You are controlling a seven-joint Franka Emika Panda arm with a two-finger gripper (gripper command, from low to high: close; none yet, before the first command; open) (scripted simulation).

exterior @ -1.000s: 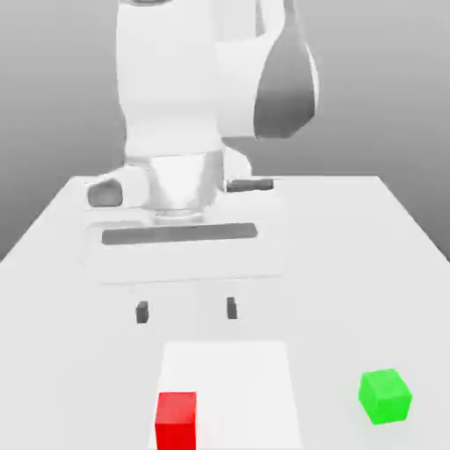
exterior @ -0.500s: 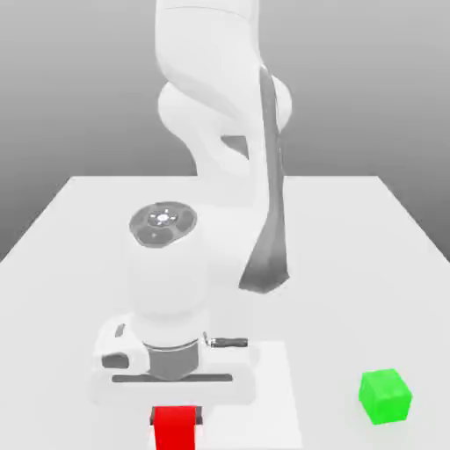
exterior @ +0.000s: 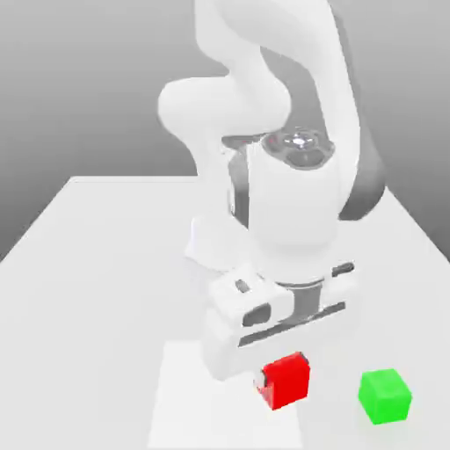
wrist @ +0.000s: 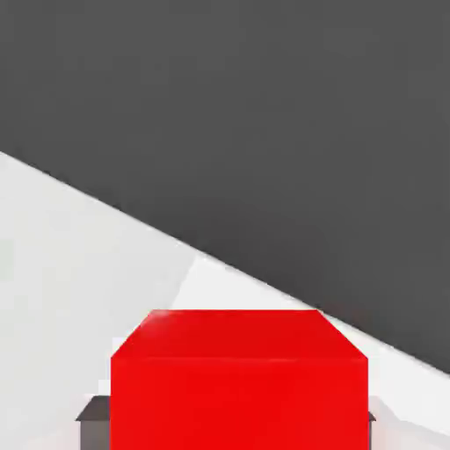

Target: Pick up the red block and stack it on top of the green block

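The red block [exterior: 286, 381] hangs tilted a little above the table, held under the white hand, with my gripper [exterior: 285, 380] shut on it. In the hand view the red block [wrist: 238, 379] sits close up between the dark fingertips [wrist: 92, 410]. The green block [exterior: 385, 395] rests on the table toward the exterior view's right, a short gap away from the red block and lower than it.
A pale square patch [exterior: 189, 395] marks the white table [exterior: 88, 264] under the hand. The bulky white arm [exterior: 264, 114] rises behind, above the table's middle. Table edges run along both sides of the exterior view.
The gripper came down, shut on the red block at the exterior view's lower left, then lifted it and carried it rightward toward the green block. The hand has tilted.
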